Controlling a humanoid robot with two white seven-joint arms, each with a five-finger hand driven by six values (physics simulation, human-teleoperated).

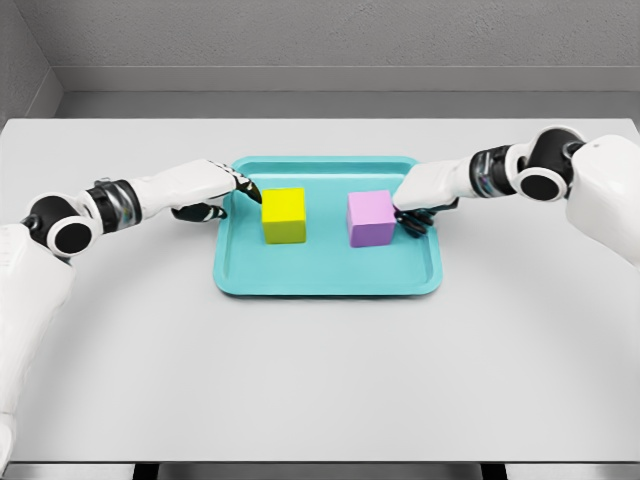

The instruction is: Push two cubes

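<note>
My left hand (pixel 215 188) reaches in over the left rim of the shallow teal plastic tray (pixel 327 279), its dark fingertips (pixel 250 190) extended and meeting the upper left edge of the glossy yellow cube (pixel 284 215); the fingers hold nothing, they lie straight as a pushing blade, with the thumb curled underneath. My right hand (pixel 425 195) comes over the right rim, its fingers bent downward against the right face of the matte pink cube (pixel 370 218); it grasps nothing either, only presses sideways. Both cubes sit inside the tray, apart from each other with bare tray floor between them, on the plain white table (pixel 320 380).

The step in hand, as I judge it, is to drive each cube inward toward the middle; to do that well I should keep contact low and central on each outer face, since my left fingertips touch near a top corner and a push there may spin or tip the yellow cube rather than slide it; I would drop that hand slightly and square it to the face. I should move both hands slowly and evenly; the tray itself may slide on the table if one side pushes harder; I should ease off as the two cubes meet, lest they buckle upward.
</note>
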